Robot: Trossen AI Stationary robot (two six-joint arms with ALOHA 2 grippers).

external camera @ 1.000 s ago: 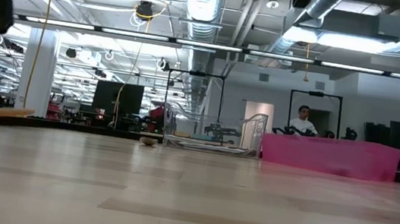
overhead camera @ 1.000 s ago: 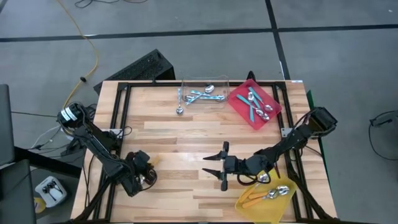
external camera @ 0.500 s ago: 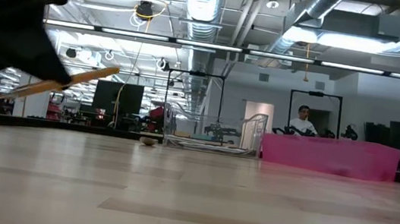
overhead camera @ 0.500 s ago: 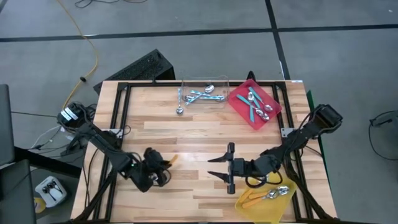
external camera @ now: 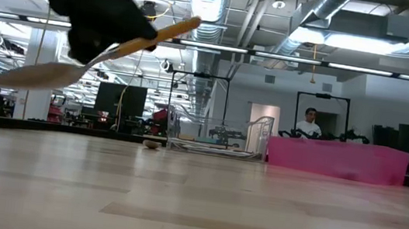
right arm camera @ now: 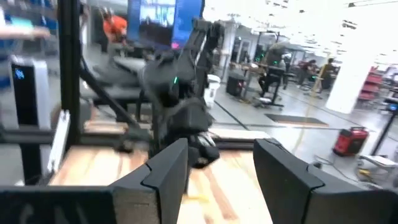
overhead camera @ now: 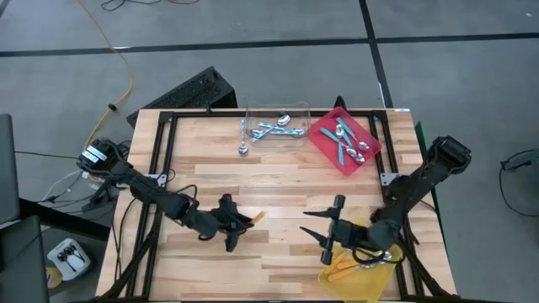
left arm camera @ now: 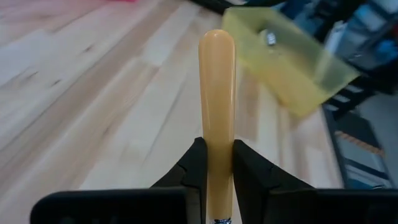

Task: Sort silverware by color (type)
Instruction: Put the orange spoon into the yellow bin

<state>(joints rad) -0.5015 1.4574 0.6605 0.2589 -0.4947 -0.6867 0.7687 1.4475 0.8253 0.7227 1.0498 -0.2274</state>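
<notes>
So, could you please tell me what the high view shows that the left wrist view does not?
Only the high view shows the clear tray, the red tray and the right gripper, open beside the yellow tray. Both views show the left gripper pinching the orange-handled spoon by its handle. Both show that spoon and the yellow tray.

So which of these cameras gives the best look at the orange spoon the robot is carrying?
The low view: the orange spoon shows whole, bowl and handle, tilted above the table. The left wrist view shows only its handle pinched in the left hand. The high view shows just an orange tip. The right wrist view doesn't show it clearly.
</notes>
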